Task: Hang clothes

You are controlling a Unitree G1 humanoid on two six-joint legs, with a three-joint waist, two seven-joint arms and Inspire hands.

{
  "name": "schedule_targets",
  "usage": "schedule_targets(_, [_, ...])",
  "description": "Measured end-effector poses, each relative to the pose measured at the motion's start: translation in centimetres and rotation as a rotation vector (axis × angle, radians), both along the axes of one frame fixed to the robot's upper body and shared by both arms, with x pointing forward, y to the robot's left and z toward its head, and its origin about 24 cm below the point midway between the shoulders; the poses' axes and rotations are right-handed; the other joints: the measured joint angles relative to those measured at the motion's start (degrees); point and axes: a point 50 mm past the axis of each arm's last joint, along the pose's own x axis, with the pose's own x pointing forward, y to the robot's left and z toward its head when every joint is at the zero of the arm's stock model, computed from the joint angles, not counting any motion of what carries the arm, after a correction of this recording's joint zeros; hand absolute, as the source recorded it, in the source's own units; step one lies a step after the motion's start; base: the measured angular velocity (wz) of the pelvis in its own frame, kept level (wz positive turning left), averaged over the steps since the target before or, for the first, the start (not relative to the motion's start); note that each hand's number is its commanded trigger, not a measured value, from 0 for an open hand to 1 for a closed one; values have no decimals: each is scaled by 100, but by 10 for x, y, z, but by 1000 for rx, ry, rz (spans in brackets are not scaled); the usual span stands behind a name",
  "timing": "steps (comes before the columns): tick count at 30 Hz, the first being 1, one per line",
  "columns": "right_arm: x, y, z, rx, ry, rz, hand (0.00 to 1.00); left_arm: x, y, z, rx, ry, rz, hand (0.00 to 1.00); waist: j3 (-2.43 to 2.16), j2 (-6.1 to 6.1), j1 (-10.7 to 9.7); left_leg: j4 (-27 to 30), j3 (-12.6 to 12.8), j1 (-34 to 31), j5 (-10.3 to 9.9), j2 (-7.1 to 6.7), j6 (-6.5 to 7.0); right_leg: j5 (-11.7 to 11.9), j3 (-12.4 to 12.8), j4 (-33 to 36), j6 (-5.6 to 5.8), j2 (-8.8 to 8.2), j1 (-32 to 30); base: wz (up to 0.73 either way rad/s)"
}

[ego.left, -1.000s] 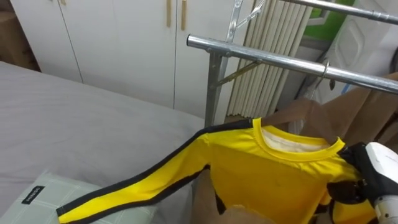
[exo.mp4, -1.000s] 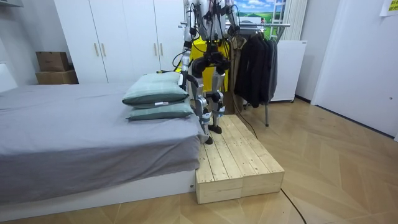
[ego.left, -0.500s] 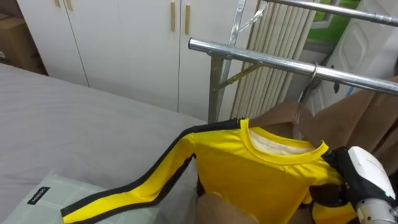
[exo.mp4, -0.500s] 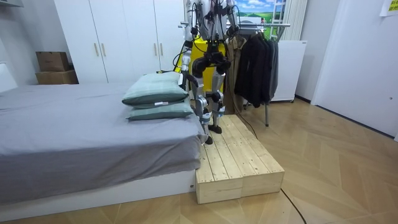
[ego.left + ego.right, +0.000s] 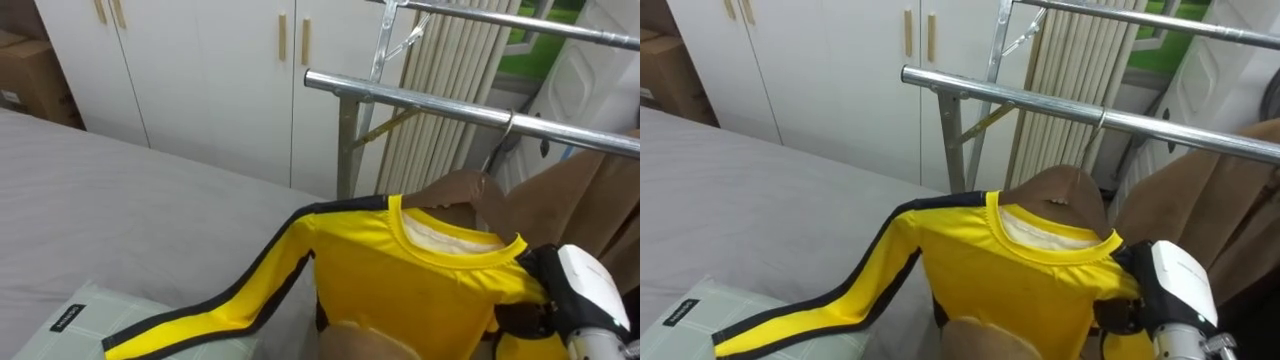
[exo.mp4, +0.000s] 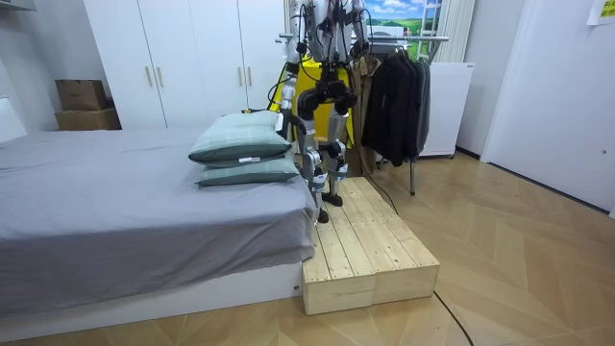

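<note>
since a second ago the yellow shirt and the right hand on it have edged towards the robot's left along the rail. the whole eye view has also shifted a little, so part of that is the camera's own move.

the right hand sits at the shirt's right shoulder, low at the right edge, its pale back towards the camera. its dark fingers are curled in on the cloth there, grasping it. the shirt hangs just under the rail, collar up. its black-striped sleeve trails down to the left and ends on a pale checked pillow on the grey bed.

a wire hook rises from a brown hump behind the collar up to the rail. i cannot tell whether it belongs to the shirt's hanger. a brown garment hangs close behind and to the right of the shirt. the rack's upright post stands just left of the collar. beyond it are a white wardrobe and a cardboard box.

the room view shows the robot standing on a wooden platform between the bed's end and the rack, arms raised to the shirt. dark clothes hang further along on the room view's right. the eye views show the hook and the grasp, which are too small to read there.
</note>
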Motion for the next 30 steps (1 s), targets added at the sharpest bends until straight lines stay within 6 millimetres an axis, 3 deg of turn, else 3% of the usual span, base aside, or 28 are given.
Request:
schedule_targets(13, [-7, -4, -16, 42, 88, -19, 0, 3, 1, 0, 3, -13, -4, 0, 22, 33, 22, -22, 4, 0, -1, 8, -9, -10, 20, -10, -14, 15, -7, 0])
schedule_targets(30, [-7, -3, -18, 56, 123, -7, 0, 3, 0, 0, 1, -10, -11, 0, 11, 31, 50, -28, -32, -5, -1, 4, -11, -15, 16, -1, -17, 12, -3, 0])
